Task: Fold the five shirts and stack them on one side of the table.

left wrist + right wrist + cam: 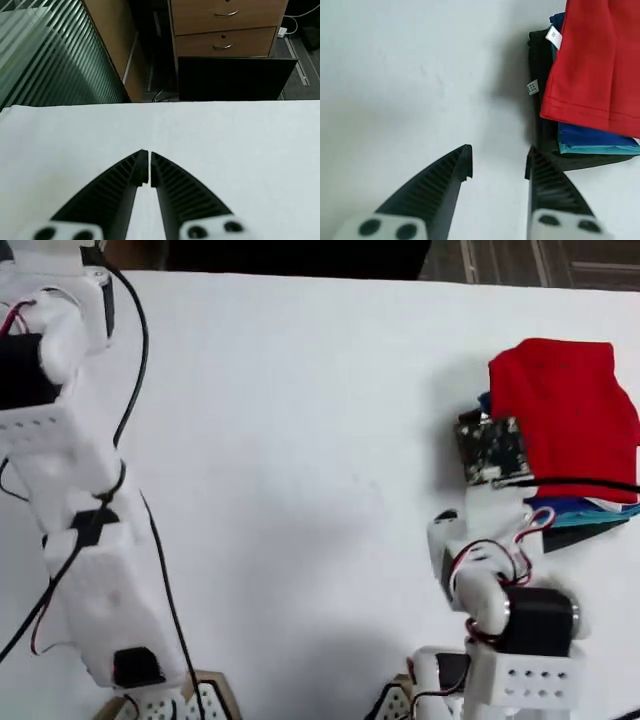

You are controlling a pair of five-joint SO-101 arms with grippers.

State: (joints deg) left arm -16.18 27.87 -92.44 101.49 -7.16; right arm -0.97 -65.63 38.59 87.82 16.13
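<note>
right gripper point(498, 151), parted and empty beside the stack point(590, 141), should lift clear without snagging the red shirt point(595, 65); left gripper point(148, 156) sits closed.

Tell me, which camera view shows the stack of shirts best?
The right wrist view: the stack of shirts shows its layers, red over blue, teal and dark ones. The high view shows mainly the red shirt.

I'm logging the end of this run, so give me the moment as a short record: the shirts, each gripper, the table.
stack: folded shirts at one side of the table
order from top: red shirt, blue shirt, teal shirt, black shirt
count: four colours visible; a fifth cannot be told
left gripper: shut, over bare table
right gripper: open, empty, beside the stack
</note>
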